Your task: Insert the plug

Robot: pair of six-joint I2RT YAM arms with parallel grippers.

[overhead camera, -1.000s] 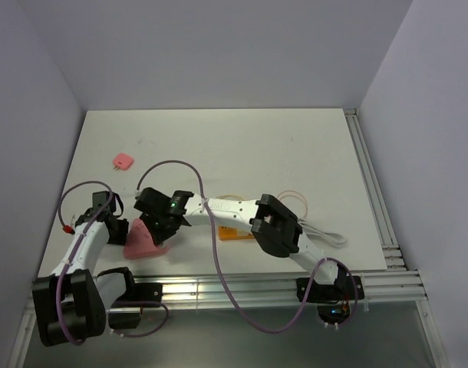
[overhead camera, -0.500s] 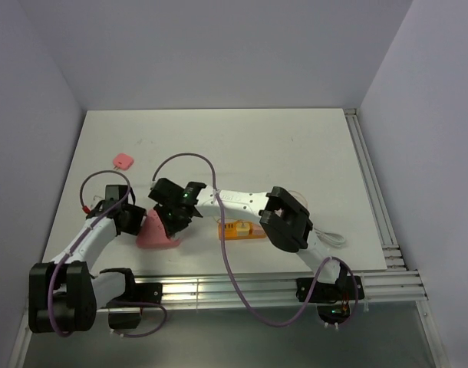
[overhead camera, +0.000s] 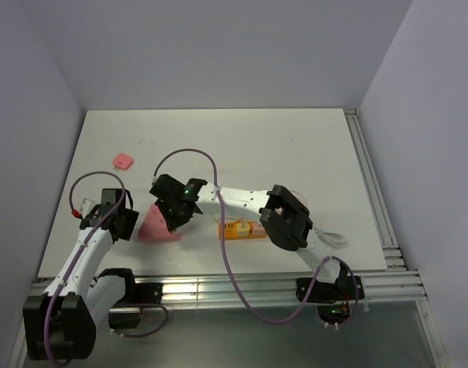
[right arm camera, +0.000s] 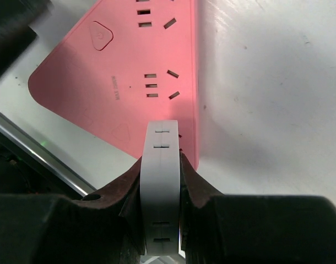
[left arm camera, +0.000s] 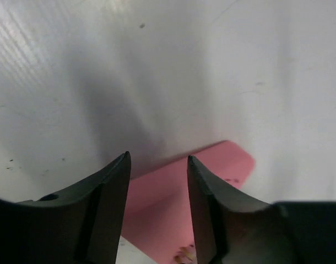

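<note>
At far left a small pink square pad (overhead camera: 123, 160) lies well apart from the work and poses no risk. The left gripper (left arm camera: 158, 159) hangs just beside the left end of the pink plastic power strip (overhead camera: 159, 228). Its jaws stand apart and hold nothing; only the strip's corner shows beyond them. That is the first hazard. Nothing braces the strip on the white table (overhead camera: 295, 146), so a downward or sideways push from the plug could slide or pivot it. The sockets would then move out from under the pins. The two wrists are also near each other over the strip, so a correction by either arm could knock the other.

Over the strip, the right gripper (right arm camera: 161, 168) is clamped on the white flat plug (right arm camera: 161, 143). The plug is held on edge near one long edge of the strip, beside a three-slot socket rather than squarely over it. The pins are hidden under the body, so I cannot tell whether they line up. Pressing down from here would likely land them on bare plastic or jam them askew, and the narrow pinch could let the plug twist.

Further right an orange block (overhead camera: 242, 230) and a white cord (overhead camera: 330, 239) lie near the right arm. If that cord belongs to the plug, its drag could tug the plug off line.
</note>
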